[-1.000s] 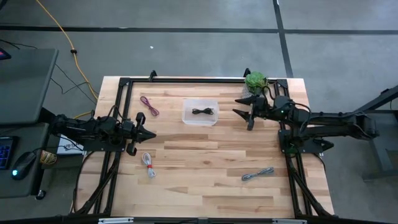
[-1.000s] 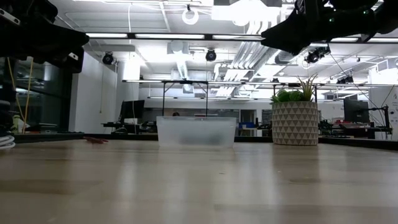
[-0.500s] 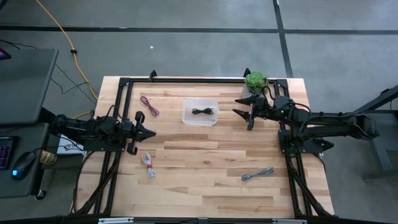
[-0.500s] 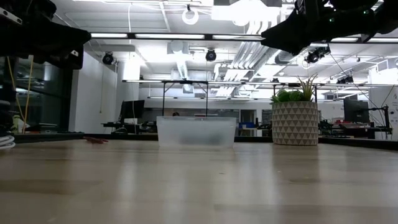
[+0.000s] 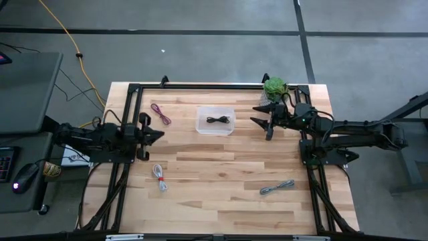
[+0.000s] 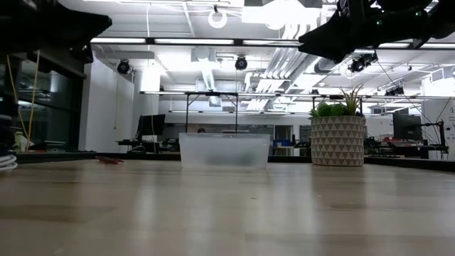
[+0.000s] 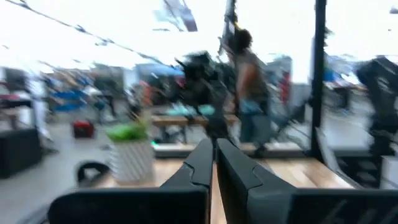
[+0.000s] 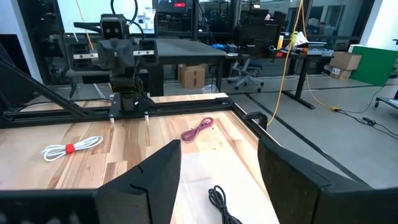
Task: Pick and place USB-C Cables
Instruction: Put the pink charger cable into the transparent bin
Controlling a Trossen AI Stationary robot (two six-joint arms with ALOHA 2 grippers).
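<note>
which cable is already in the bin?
The black cable: it lies inside the clear bin. The dark red, white and grey ones lie on the bare table.

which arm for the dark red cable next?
Left. Its gripper hangs just beside the dark red cable at the table's left; the right gripper sits across the clear bin, by the plant.

Two dark jointed arms, wedge-shaped fingers (image 8: 163, 171)

Wooden table (image 5: 221, 181): clear bin (image 5: 215, 121), potted plant (image 5: 274, 86), dark red cable (image 5: 160, 114), white cable (image 5: 159, 177), grey cable (image 5: 277, 187).
</note>
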